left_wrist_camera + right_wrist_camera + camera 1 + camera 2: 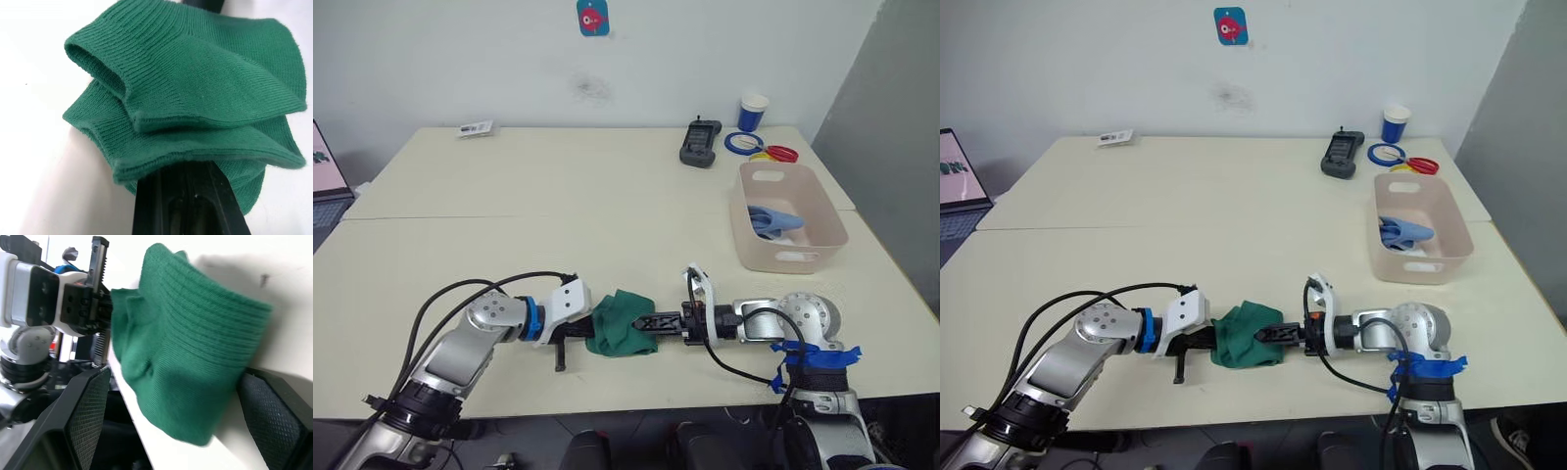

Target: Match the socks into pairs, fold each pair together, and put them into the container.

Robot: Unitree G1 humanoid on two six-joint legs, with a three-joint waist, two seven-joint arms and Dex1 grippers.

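We are handling the green socks as light, limp, ribbed knit that bunches and sags, so we are judging the doubled cuffs the best place to take hold. The bundle is lying near the front edge of the counter, between our hands. Our left hand is touching its left side, seemingly pinching the cuffs, though that grip is partly hidden. Our right hand is reaching in from the right with its fingers apart around the bundle. The tub is sitting far right, holding blue socks.
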